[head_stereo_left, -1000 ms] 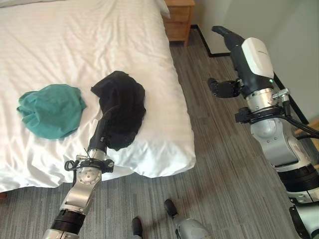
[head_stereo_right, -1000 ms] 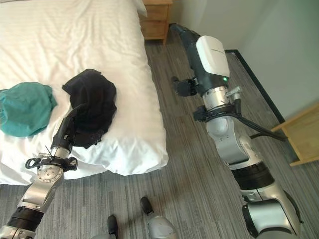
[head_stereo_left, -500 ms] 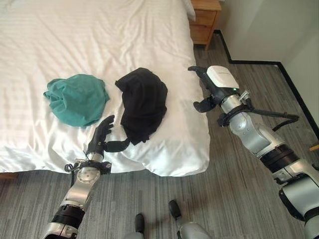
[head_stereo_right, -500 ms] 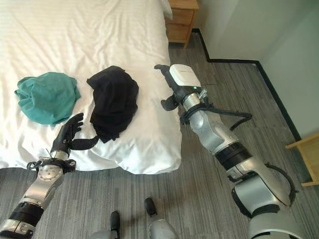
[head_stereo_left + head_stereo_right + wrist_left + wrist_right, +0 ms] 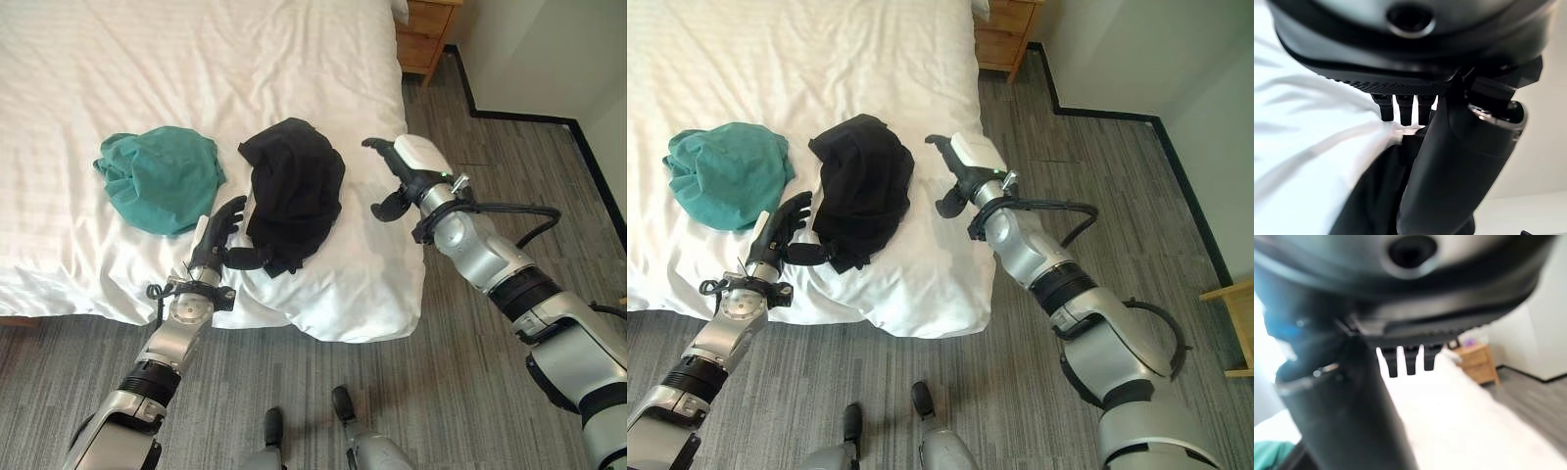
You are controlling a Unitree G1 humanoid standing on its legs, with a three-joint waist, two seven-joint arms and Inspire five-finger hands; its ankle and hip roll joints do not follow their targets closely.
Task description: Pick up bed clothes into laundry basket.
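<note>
A crumpled black garment lies on the white bed near its right edge. A teal garment is bunched up to its left. My left hand rests open on the sheet between the two, fingers straight and its thumb reaching to the black garment's lower edge. In the left wrist view the black cloth lies just past the thumb. My right hand hovers open over the bed's right side, a short gap from the black garment, holding nothing.
A wooden nightstand stands at the bed's far right corner against the wall. Grey plank floor runs along the bed's right side and foot. The sheet's corner hangs over the mattress edge below the black garment.
The camera has shifted. My right hand came down from over the floor to the bed beside the black garment. My left hand drew back off the black garment and is still open beside it.
</note>
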